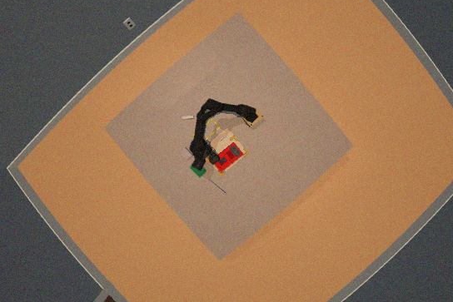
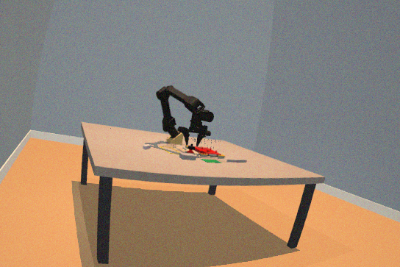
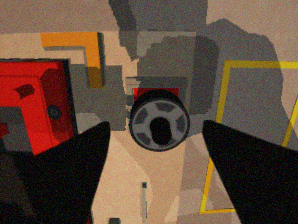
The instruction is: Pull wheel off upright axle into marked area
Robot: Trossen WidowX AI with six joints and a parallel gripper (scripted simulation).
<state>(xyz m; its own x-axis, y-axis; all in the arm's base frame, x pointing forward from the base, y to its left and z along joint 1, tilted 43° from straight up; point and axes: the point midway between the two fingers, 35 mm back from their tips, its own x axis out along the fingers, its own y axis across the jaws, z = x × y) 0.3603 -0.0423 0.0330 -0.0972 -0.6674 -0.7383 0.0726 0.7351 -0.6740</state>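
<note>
The wheel point(image 3: 175, 137) is dark with a grey spoked face and sits over a red base point(image 3: 157, 92), which shows just behind it in the wrist view. A dark hub fills its centre; the axle's shaft below is hidden. The wheel is small and dark in the exterior view point(image 2: 190, 147). My gripper point(image 2: 193, 145) point(image 3: 156, 127) is open and points down, with one finger on each side of the wheel and a gap to both in the wrist view. The exact height of the fingertips against the wheel is hard to tell. The marked area point(image 3: 260, 64) point(image 1: 213, 133) is a yellow outline beside the wheel.
A red panel point(image 1: 229, 157) point(image 2: 207, 151) point(image 3: 50, 135) lies beside the left finger in the wrist view. An orange corner bracket point(image 3: 93, 60) stands near it. A green patch point(image 1: 197, 170) point(image 2: 211, 160), a thin dark rod point(image 1: 217, 185) and a small white block point(image 1: 187, 117) lie around.
</note>
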